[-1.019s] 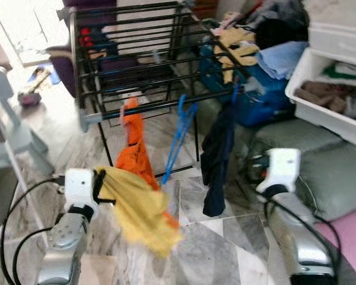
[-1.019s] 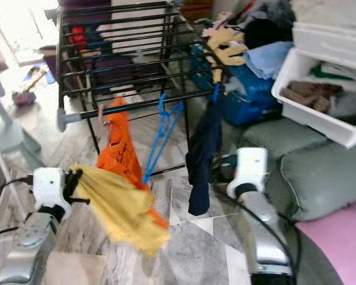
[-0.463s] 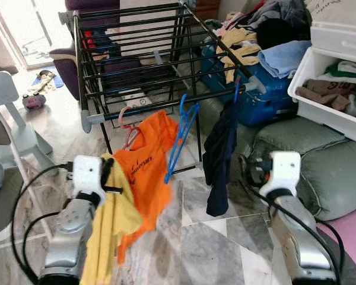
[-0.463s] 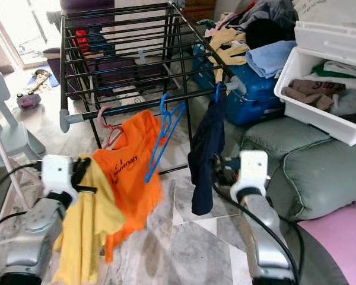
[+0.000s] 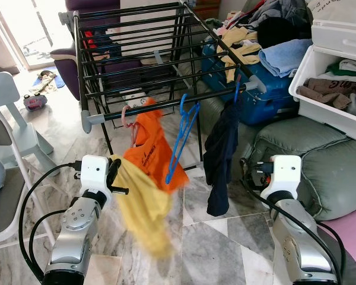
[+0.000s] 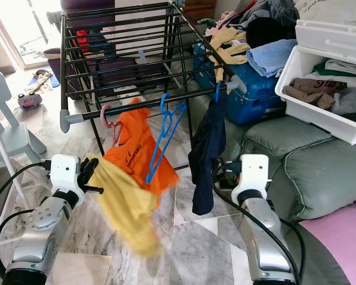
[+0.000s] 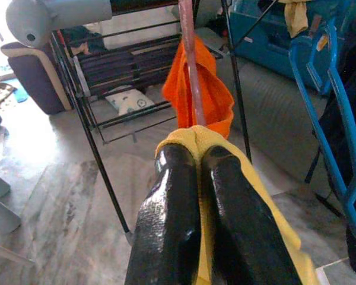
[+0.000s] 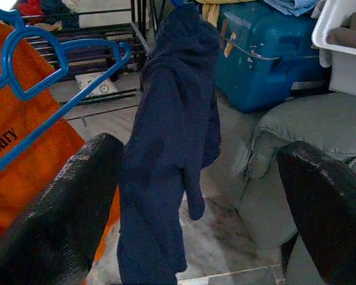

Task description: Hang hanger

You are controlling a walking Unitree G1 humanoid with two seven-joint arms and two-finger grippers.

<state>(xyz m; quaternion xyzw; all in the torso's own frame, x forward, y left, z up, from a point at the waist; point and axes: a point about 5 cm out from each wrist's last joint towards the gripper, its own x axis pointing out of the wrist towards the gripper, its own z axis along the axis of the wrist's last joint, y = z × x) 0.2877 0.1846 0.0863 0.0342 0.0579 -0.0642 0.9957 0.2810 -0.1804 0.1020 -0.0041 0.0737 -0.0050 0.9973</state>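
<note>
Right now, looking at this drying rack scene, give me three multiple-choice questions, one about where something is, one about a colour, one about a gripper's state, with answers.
1. Where does the empty blue hanger hang?
A. On the rack's front bar, between the orange shirt and the navy garment
B. On the white chair
C. Inside the white bin

2. What colour is the garment held by the left gripper?
A. Navy
B. Yellow
C. Green

3. How is the right gripper?
A. Shut on the blue hanger
B. Shut on the navy garment
C. Open, holding nothing

Answers: 1 A, it hooks the drying rack bar between the orange shirt and navy garment. 2 B, the yellow garment is pinched between its fingers. 3 C, its fingers stand wide apart.
</note>
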